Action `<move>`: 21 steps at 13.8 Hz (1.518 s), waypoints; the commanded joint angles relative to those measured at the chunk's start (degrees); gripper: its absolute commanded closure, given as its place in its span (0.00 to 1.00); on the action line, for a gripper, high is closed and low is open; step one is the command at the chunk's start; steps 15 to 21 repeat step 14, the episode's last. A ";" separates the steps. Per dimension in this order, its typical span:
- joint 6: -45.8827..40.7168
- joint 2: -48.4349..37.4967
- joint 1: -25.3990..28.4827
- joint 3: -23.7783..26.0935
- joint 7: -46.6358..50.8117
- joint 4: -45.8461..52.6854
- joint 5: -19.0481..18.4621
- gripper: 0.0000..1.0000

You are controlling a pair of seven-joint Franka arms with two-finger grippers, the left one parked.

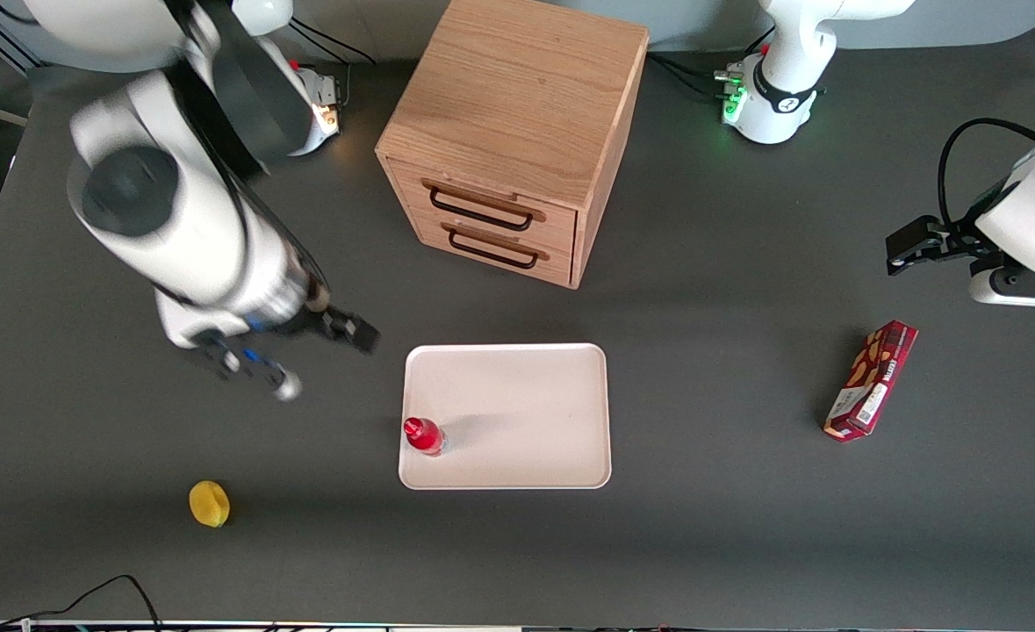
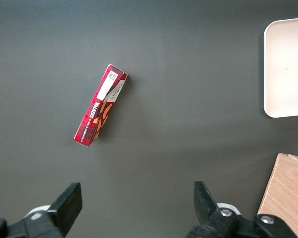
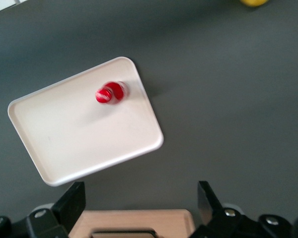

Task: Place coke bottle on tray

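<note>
The coke bottle (image 1: 423, 435) is seen standing upright on the tray (image 1: 517, 395), in its lower-left corner in the front view. The gripper (image 1: 324, 351) is spread open, nothing held, just off the tray's upper-left corner.

You can make out only white lettering on the snack box (image 2: 100, 110), too small to read with certainty; its white label shows an illegible barcode.
</note>
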 commanded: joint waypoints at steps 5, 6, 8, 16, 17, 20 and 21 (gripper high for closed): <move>-2.90 -43.81 -4.88 -19.04 -29.05 -42.43 13.97 0.00; -1.15 -46.98 -4.97 -20.63 -30.99 -47.09 13.88 0.00; 1.76 -51.92 -5.05 -22.58 -33.73 -54.40 13.88 0.00; 0.28 -50.10 -5.06 -24.07 -33.92 -51.64 13.88 0.00; 0.28 -50.10 -5.06 -24.07 -33.92 -51.64 13.88 0.00; 0.28 -50.10 -5.06 -24.07 -33.92 -51.64 13.88 0.00; 0.28 -50.10 -5.06 -24.07 -33.92 -51.64 13.88 0.00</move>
